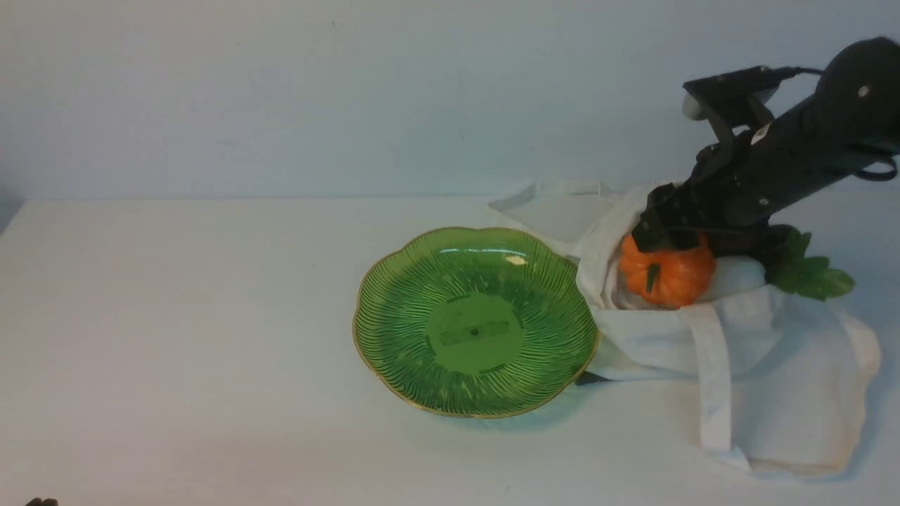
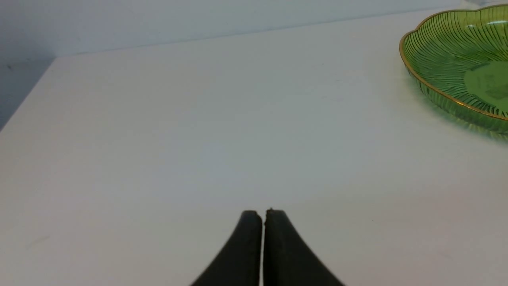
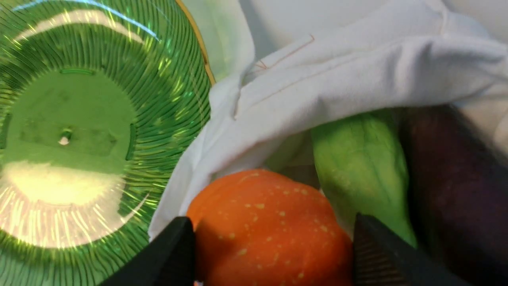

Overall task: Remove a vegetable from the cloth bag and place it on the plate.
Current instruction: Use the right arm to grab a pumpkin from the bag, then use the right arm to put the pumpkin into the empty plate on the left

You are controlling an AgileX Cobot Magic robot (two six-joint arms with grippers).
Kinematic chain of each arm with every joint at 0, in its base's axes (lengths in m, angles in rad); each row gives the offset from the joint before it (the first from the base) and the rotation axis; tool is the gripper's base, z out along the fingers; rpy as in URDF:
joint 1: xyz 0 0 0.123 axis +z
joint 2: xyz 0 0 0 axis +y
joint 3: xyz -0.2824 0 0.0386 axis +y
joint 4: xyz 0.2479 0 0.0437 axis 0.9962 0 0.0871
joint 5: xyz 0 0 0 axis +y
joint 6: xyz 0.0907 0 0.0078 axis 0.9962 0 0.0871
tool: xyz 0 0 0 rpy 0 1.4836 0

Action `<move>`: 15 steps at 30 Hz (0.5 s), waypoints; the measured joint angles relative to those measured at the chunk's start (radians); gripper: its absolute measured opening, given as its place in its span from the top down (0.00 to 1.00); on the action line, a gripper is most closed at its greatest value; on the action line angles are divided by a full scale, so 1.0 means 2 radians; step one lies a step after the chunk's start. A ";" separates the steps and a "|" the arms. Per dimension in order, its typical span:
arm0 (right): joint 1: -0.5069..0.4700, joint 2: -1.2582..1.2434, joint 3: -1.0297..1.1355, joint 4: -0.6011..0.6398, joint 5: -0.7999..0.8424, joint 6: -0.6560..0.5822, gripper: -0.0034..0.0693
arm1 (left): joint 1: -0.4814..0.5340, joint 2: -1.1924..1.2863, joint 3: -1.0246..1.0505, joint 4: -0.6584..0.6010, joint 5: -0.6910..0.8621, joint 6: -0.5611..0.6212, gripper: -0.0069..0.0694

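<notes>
The orange pumpkin (image 1: 668, 277) lies in the mouth of the white cloth bag (image 1: 773, 351), its dark stem turned toward me. My right gripper (image 1: 664, 242) reaches down into the bag opening from the right. In the right wrist view its two black fingers press against opposite sides of the pumpkin (image 3: 270, 230), so the right gripper (image 3: 272, 221) is shut on it. The green glass plate (image 1: 474, 330) sits empty just left of the bag, which touches its rim. My left gripper (image 2: 262, 212) hovers shut over bare table, far left of the plate (image 2: 456, 59).
Inside the cloth bag (image 3: 337, 79), beside the pumpkin, lie a dark purple eggplant (image 3: 448, 178) and a smooth green vegetable. Green leaves (image 1: 808, 274) and a white radish (image 1: 738, 274) stick out behind the right arm. A bag strap (image 1: 710, 379) hangs down the front.
</notes>
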 joint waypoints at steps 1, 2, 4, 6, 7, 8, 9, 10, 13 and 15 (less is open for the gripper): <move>0.000 -0.003 -0.002 -0.001 0.004 0.000 0.33 | 0.000 0.000 0.000 0.000 0.000 0.000 0.92; 0.000 -0.004 -0.005 -0.001 0.009 0.000 0.33 | 0.000 0.000 0.000 0.000 0.000 0.000 0.92; 0.000 -0.011 -0.014 -0.002 0.023 0.001 0.33 | 0.000 0.000 0.000 0.000 0.000 0.000 0.92; 0.000 -0.016 -0.026 0.000 0.032 0.004 0.33 | 0.000 0.000 0.000 0.000 0.000 0.000 0.92; 0.002 -0.023 -0.041 0.012 0.041 0.009 0.33 | 0.000 0.000 0.000 0.000 0.000 0.000 0.92; 0.002 -0.025 -0.045 0.017 0.042 0.010 0.33 | 0.000 0.000 0.000 0.000 0.000 0.000 0.92; 0.006 -0.029 -0.056 0.037 0.043 0.012 0.33 | 0.000 0.000 0.000 0.000 0.000 0.000 0.92; 0.012 -0.032 -0.064 0.058 0.042 0.012 0.33 | 0.000 0.000 0.000 0.000 0.000 0.000 0.92; 0.044 -0.031 -0.072 0.125 0.029 0.012 0.33 | 0.000 0.000 0.000 0.000 0.000 0.000 0.92; 0.069 -0.022 -0.073 0.153 0.010 0.012 0.33 | 0.000 0.000 0.000 0.000 0.000 0.000 0.92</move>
